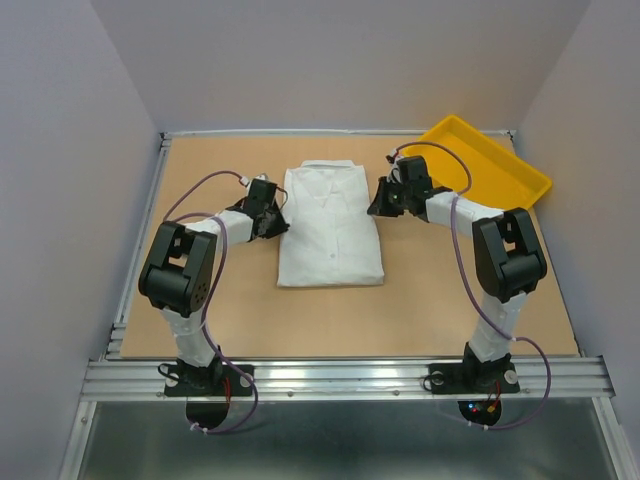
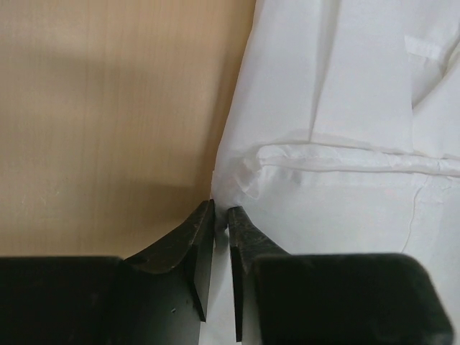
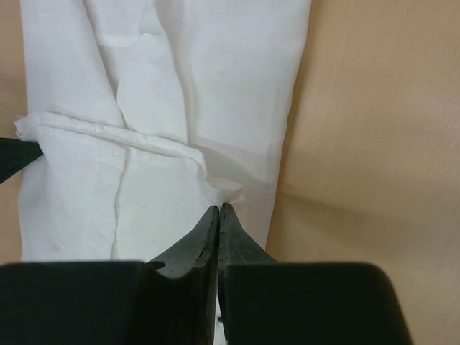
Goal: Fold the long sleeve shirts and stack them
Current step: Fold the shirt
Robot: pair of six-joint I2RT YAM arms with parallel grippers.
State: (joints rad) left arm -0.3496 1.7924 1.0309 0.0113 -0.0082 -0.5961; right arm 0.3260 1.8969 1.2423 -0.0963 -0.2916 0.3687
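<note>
While right jaws are pinching shirt (image 1: pixel 330 225) edge, left jaws are sitting narrow, grip unclear; we're fearing thin cloth slipping unevenly.

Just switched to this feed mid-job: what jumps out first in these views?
A folded white thin-fabric collared shirt lies in the middle of the tan wooden tabletop, collar toward the far side. The left gripper and right gripper flank it, each pinching a side edge of the cloth. A yellow rectangular plastic tray sits tilted at the far right corner.
</note>
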